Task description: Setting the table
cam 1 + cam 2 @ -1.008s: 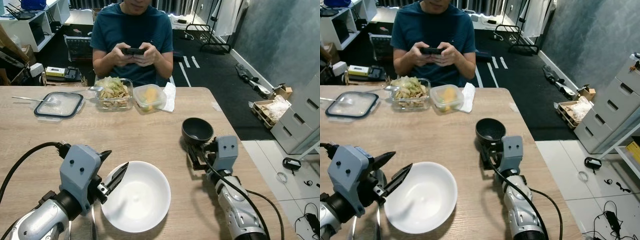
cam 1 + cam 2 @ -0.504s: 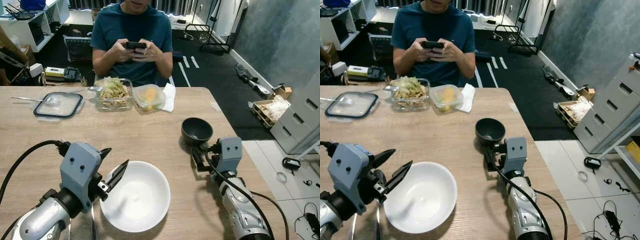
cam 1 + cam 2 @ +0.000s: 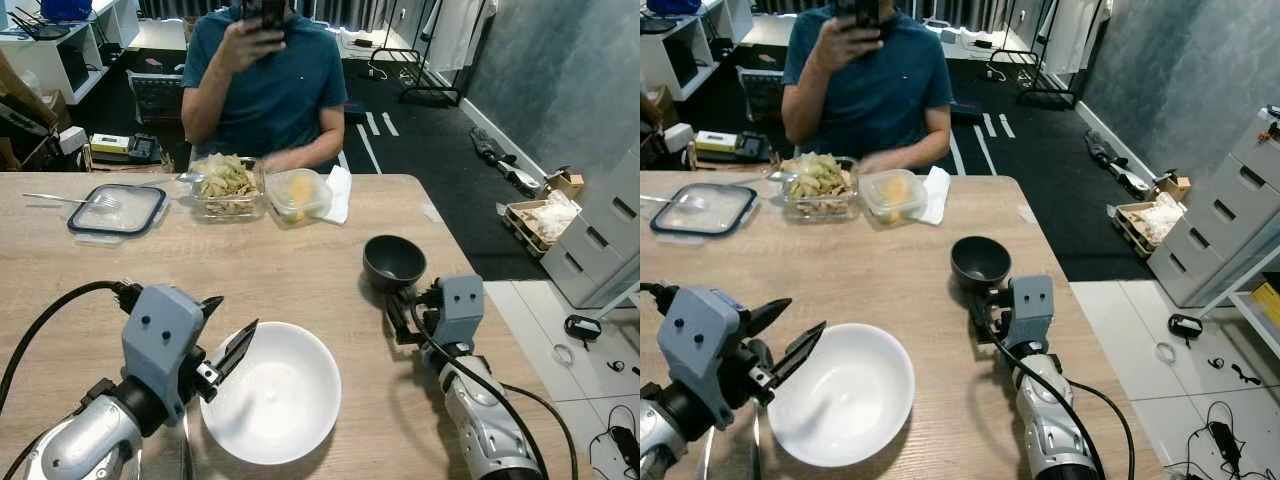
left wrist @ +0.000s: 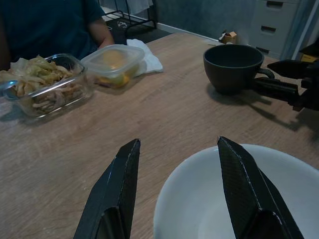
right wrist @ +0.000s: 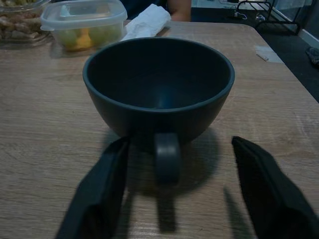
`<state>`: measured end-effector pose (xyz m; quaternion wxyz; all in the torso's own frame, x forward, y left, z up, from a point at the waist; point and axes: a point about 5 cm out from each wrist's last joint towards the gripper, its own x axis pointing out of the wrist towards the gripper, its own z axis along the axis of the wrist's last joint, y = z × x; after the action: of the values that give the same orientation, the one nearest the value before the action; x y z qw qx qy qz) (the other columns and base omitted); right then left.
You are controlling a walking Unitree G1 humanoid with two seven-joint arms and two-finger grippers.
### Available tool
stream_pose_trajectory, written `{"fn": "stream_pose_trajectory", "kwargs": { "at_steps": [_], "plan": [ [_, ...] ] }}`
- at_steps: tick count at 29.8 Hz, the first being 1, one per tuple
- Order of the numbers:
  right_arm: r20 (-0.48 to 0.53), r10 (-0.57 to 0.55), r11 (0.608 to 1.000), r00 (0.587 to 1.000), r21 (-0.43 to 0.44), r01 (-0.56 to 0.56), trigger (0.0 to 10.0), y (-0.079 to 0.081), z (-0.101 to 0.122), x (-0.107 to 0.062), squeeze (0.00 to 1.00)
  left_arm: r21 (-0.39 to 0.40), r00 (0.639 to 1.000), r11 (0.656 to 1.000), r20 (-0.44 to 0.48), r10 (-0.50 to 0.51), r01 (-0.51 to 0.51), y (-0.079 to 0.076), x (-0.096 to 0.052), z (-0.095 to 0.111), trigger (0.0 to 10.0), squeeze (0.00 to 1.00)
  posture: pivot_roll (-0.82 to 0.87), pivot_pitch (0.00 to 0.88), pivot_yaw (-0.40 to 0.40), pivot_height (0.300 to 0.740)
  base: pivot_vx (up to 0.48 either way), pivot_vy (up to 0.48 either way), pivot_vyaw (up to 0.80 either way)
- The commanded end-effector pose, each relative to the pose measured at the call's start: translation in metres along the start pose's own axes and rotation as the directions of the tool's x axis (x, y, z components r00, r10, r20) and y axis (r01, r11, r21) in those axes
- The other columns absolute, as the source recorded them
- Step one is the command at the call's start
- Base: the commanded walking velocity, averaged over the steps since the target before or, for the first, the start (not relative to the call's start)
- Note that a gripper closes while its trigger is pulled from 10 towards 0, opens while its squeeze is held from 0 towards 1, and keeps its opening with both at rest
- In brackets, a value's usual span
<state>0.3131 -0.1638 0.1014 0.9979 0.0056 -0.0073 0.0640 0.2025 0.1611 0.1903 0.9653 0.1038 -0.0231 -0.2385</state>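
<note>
If the right gripper [image 3: 400, 312] shuts off-centre on the handle, the dark cup [image 3: 394, 262] near the table's [image 3: 300, 260] right edge could tip or skid — my guess. Head views: left gripper [image 3: 228, 345] spread at the white bowl's [image 3: 270, 392] rim by the near edge. Left wrist: one finger over the bowl, holding nothing. Right wrist: fingers wide apart, flanking the handle — not touching.

The wooden worktop [image 3: 290, 270] carries a white bowl [image 3: 270, 392], a dark mug [image 3: 393, 262], a glass container of salad [image 3: 228, 187], a lidded tub [image 3: 298, 194], a napkin [image 3: 338, 190] and a lid [image 3: 117, 210] (fork resting on it).
</note>
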Motion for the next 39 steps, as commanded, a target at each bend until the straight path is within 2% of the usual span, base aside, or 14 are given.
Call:
{"fn": "stream_pose_trajectory", "kwargs": {
  "at_steps": [1, 2, 22, 25, 26, 27, 28, 30, 31, 33, 34, 35, 38, 39],
  "plan": [
    [-0.011, -0.012, 1.000, 1.000, 0.006, 0.012, 0.8, -0.004, -0.003, -0.003, 0.00, -0.003, 1.000, 1.000, -0.024, 0.000, 0.000, -0.001, -0.001, -0.005, 10.0, 0.00, 0.20, 0.000, -0.008, 0.740, 0.000, 0.000, 0.00],
    [-0.011, -0.012, 1.000, 1.000, 0.007, 0.013, 0.0, -0.004, -0.003, -0.003, 0.00, -0.003, 1.000, 1.000, -0.025, 0.000, 0.000, -0.001, -0.001, -0.005, 10.0, 0.00, 0.20, 0.000, -0.008, 0.740, 0.000, 0.000, 0.00],
    [-0.002, 0.008, 0.999, 1.000, 0.031, -0.008, 0.0, -0.004, 0.000, -0.004, 0.00, 0.000, 0.999, 1.000, -0.033, 0.004, -0.004, -0.001, -0.001, -0.006, 10.0, 0.00, 0.20, 0.000, -0.003, 0.740, 0.000, 0.000, 0.00],
    [-0.002, 0.003, 0.997, 1.000, 0.079, -0.003, 0.0, -0.005, 0.001, -0.005, 0.00, 0.000, 0.999, 1.000, -0.036, 0.002, -0.002, -0.001, -0.001, -0.007, 10.0, 0.00, 0.20, 0.000, 0.001, 0.740, 0.000, 0.000, 0.00],
    [0.006, -0.002, 0.994, 1.000, 0.113, 0.001, 3.5, -0.008, 0.004, -0.004, 0.00, 0.001, 0.999, 1.000, -0.037, 0.002, -0.002, -0.001, -0.001, -0.007, 10.0, 0.00, 0.20, 0.000, 0.002, 0.740, 0.000, 0.000, 0.00],
    [0.006, -0.002, 0.994, 1.000, 0.113, 0.001, 3.5, -0.008, 0.004, -0.004, 0.00, 0.001, 0.999, 1.000, -0.037, 0.002, -0.002, -0.001, -0.001, -0.007, 10.0, 0.00, 0.20, 0.000, 0.002, 0.740, 0.000, 0.000, 0.00],
    [0.017, -0.001, 0.989, 1.000, 0.146, -0.001, 10.0, -0.010, 0.008, -0.003, 0.00, 0.002, 0.999, 1.000, -0.038, 0.002, -0.002, -0.001, -0.001, -0.007, 10.0, 0.00, 0.20, 0.000, 0.002, 0.740, 0.000, 0.000, 0.00],
    [0.032, 0.000, 0.984, 0.999, 0.180, -0.006, 10.0, -0.014, 0.014, -0.002, 0.00, 0.003, 0.999, 1.000, -0.038, 0.002, -0.002, -0.001, 0.000, -0.007, 10.0, 0.00, 0.20, 0.000, 0.005, 0.740, 0.000, 0.000, 0.00],
    [0.061, 0.014, 0.974, 0.998, 0.226, -0.027, 10.0, -0.018, 0.023, -0.001, 0.00, 0.004, 0.999, 1.000, -0.038, 0.002, -0.002, -0.001, 0.000, -0.007, 10.0, 0.00, 0.20, 0.000, 0.005, 0.740, 0.000, 0.000, 0.00],
    [0.141, 0.041, 0.972, 0.989, 0.225, -0.072, 10.0, -0.026, 0.044, -0.002, 0.00, 0.010, 0.999, 1.000, -0.033, 0.000, 0.000, 0.001, 0.000, -0.005, 10.0, 0.00, 0.20, 0.000, 0.009, 0.740, 0.000, 0.000, 0.00],
    [0.179, 0.069, 0.982, 0.981, 0.161, -0.098, 10.0, -0.027, 0.054, -0.003, 0.00, 0.014, 1.000, 1.000, -0.025, 0.002, -0.002, 0.003, 0.001, -0.002, 10.0, 0.00, 0.19, 0.000, 0.010, 0.740, 0.000, 0.000, 0.00],
    [0.179, 0.069, 0.982, 0.981, 0.161, -0.098, 10.0, -0.027, 0.054, -0.003, 0.00, 0.014, 1.000, 1.000, -0.025, 0.002, -0.002, 0.003, 0.001, -0.002, 10.0, 0.00, 0.19, 0.000, 0.010, 0.740, 0.000, 0.000, 0.00],
    [0.219, 0.117, 0.991, 0.969, 0.034, -0.127, 10.0, -0.027, 0.065, -0.007, 0.00, 0.020, 1.000, 1.000, -0.005, 0.010, -0.010, 0.009, 0.003, 0.004, 10.0, 0.00, 0.19, 0.000, 0.010, 0.740, 0.000, 0.000, 0.00],
    [0.222, 0.123, 0.991, 0.967, 0.021, -0.131, 10.0, -0.026, 0.066, -0.007, 0.00, 0.021, 1.000, 1.000, -0.001, 0.011, -0.011, 0.010, 0.003, 0.005, 10.0, 0.00, 0.19, 0.000, 0.011, 0.740, 0.000, 0.000, 0.00]
  ]
}}
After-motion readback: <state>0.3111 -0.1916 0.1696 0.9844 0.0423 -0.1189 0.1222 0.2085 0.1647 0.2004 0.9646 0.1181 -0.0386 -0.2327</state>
